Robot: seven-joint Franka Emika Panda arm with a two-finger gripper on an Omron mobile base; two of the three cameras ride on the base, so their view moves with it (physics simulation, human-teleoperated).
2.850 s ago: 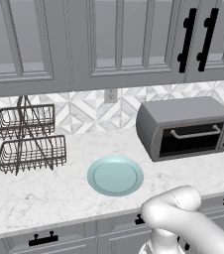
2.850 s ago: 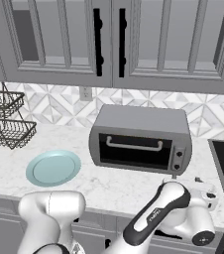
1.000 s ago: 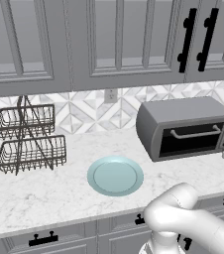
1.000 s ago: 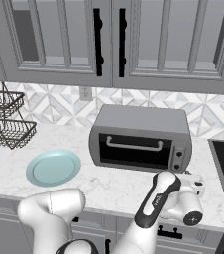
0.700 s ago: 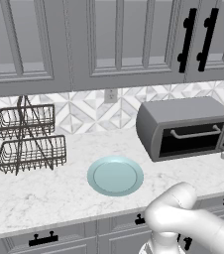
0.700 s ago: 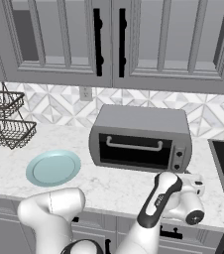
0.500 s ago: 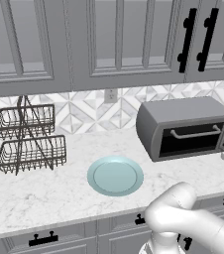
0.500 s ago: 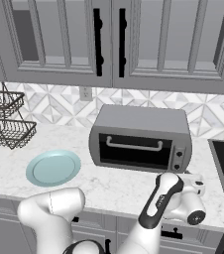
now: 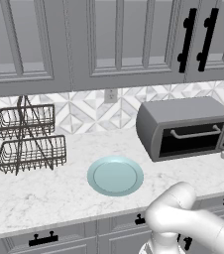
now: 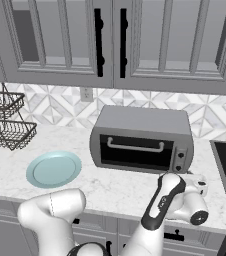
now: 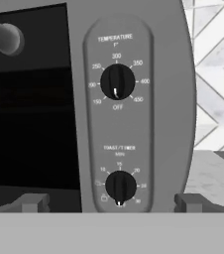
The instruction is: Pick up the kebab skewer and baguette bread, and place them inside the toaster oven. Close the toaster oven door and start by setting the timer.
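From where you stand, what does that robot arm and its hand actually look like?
The arm is made of smooth, glossy white rounded segments, like fat tubes, joined by dark bands at the joints. A black stripe runs along the forearm. No loose cables are visible. The hand ends in two small, blocky dark grey fingertips.

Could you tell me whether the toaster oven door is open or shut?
Shut: the toaster oven door stands upright, flush in its frame, handle across the top.

Glossy white rounded arm (image 10: 52,212), dark joint band, black ring at wrist; pincer (image 10: 197,184) white.
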